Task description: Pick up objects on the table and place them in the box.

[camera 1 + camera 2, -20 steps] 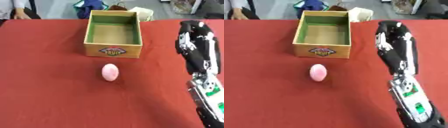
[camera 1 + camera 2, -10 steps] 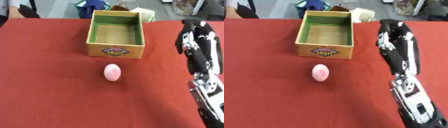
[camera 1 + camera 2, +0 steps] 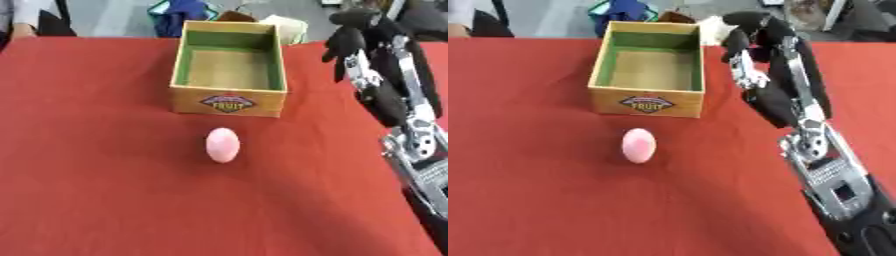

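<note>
A pink ball (image 3: pixel 222 144) lies on the red table (image 3: pixel 96 150), a little in front of the box. The wooden box (image 3: pixel 229 70) has green inner walls and a fruit label on its front; nothing shows inside it. My right hand (image 3: pixel 748 42) hangs above the table just right of the box's far corner, fingers curled downward and holding nothing. Its arm (image 3: pixel 824 165) runs in from the lower right. My left hand is in neither view.
Beyond the table's far edge are a blue bag (image 3: pixel 184 10) and a pale object (image 3: pixel 289 27) behind the box. A person's arm (image 3: pixel 22 25) shows at the far left corner.
The whole picture has barely shifted. My right hand has drifted left toward the box's far right corner. The ball and box stay put.
</note>
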